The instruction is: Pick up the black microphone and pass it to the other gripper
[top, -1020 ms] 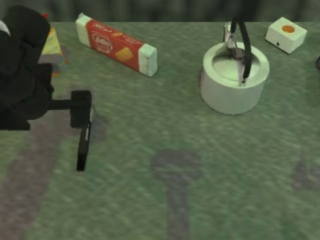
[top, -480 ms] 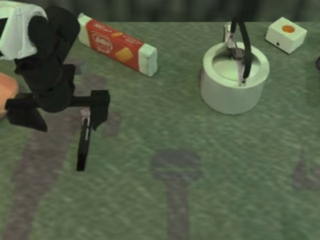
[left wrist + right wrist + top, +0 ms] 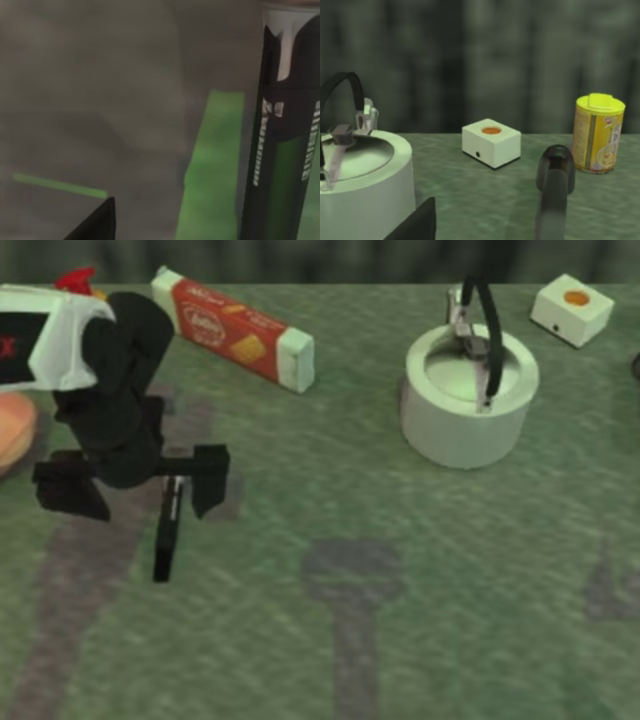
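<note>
One left claw (image 3: 177,480) open astride black microphone (image 3: 166,538) | mic flat on table (image 3: 400,640) | right claw unseen

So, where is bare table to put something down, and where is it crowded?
The widest bare patch is the near half of the table, below the pot and right of the microphone. A smaller gap lies between the biscuit box and the pot. The left side is crowded: the left gripper hangs over the microphone.
</note>
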`<state>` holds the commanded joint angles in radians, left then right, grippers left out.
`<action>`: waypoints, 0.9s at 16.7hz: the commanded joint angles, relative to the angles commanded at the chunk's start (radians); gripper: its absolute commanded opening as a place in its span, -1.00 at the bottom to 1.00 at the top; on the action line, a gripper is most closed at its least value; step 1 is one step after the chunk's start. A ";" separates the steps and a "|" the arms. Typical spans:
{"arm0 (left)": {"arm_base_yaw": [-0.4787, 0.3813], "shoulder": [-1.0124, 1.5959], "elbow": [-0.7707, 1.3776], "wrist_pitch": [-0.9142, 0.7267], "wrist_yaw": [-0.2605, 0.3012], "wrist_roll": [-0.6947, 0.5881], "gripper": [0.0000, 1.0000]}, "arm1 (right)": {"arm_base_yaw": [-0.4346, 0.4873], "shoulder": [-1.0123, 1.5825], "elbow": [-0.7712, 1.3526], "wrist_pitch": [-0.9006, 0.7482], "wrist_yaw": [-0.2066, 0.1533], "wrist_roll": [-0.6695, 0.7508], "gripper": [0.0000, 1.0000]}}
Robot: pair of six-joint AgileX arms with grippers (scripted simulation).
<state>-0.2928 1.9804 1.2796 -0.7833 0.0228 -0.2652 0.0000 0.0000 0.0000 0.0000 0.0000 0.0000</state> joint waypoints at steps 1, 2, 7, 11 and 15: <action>-0.001 0.026 -0.018 0.046 0.000 -0.001 1.00 | 0.000 0.000 0.000 0.000 0.000 0.000 1.00; -0.002 0.051 -0.036 0.091 0.000 -0.001 1.00 | 0.000 0.000 0.000 0.000 0.000 0.000 1.00; -0.004 0.114 -0.078 0.191 0.001 -0.003 1.00 | 0.000 0.000 0.000 0.000 0.000 0.000 1.00; -0.004 0.114 -0.078 0.191 0.001 -0.003 0.70 | 0.000 0.000 0.000 0.000 0.000 0.000 1.00; -0.004 0.114 -0.078 0.191 0.001 -0.003 0.10 | 0.000 0.000 0.000 0.000 0.000 0.000 1.00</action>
<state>-0.2969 2.0948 1.2017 -0.5927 0.0234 -0.2679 0.0000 0.0000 0.0000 0.0000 0.0000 0.0000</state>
